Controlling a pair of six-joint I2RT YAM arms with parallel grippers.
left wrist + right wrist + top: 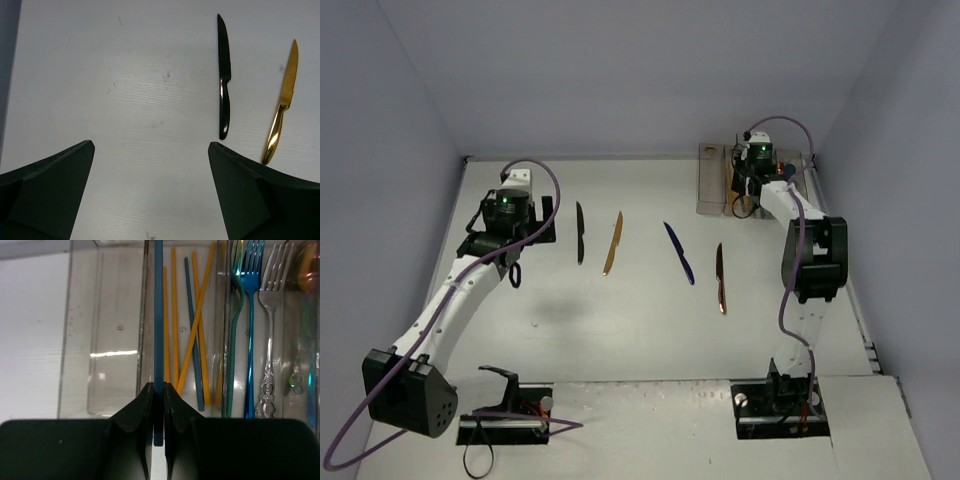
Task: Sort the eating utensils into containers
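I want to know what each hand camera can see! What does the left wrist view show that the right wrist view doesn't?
Only the left wrist view: a black knife and a gold knife lying apart on the table, with the left gripper open. Only the right wrist view: the clear bins, one holding orange chopsticks, the next holding forks, and the right gripper shut on a blue chopstick. Both: the white table and each camera's own dark gripper.
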